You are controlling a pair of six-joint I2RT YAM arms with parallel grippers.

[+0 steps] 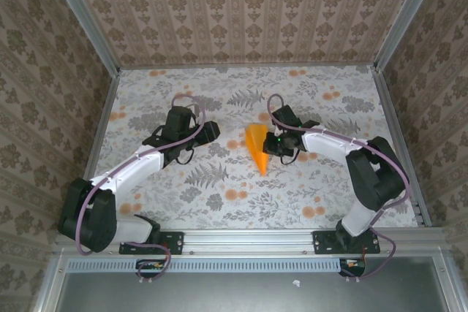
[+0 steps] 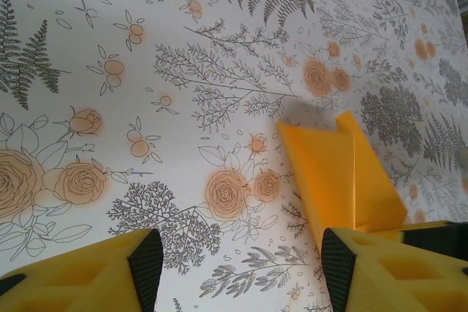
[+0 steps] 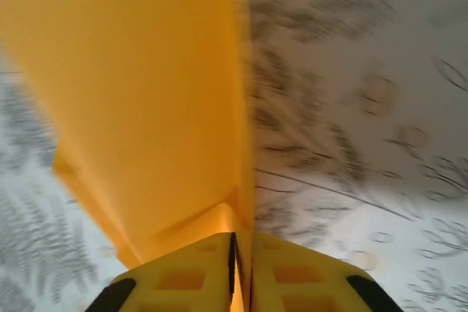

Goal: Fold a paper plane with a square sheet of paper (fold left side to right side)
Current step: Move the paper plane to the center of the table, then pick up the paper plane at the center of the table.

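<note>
Right wrist view: right gripper (image 3: 235, 248) slightly open around edge of folded orange paper (image 3: 146, 93), centre of floral cloth (image 1: 219, 188). Left gripper (image 2: 240, 268) wide apart, empty, just beside it. Paper looks thin, floppy, easily creased; best taken by edges.

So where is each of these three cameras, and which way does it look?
Top: above and behind the arms, looking down on the flowered cloth; both arms show.
Left wrist: looks across the cloth past its open left gripper.
Right wrist: looks along the right gripper, slightly open around the orange paper.
All three share that paper.
</note>
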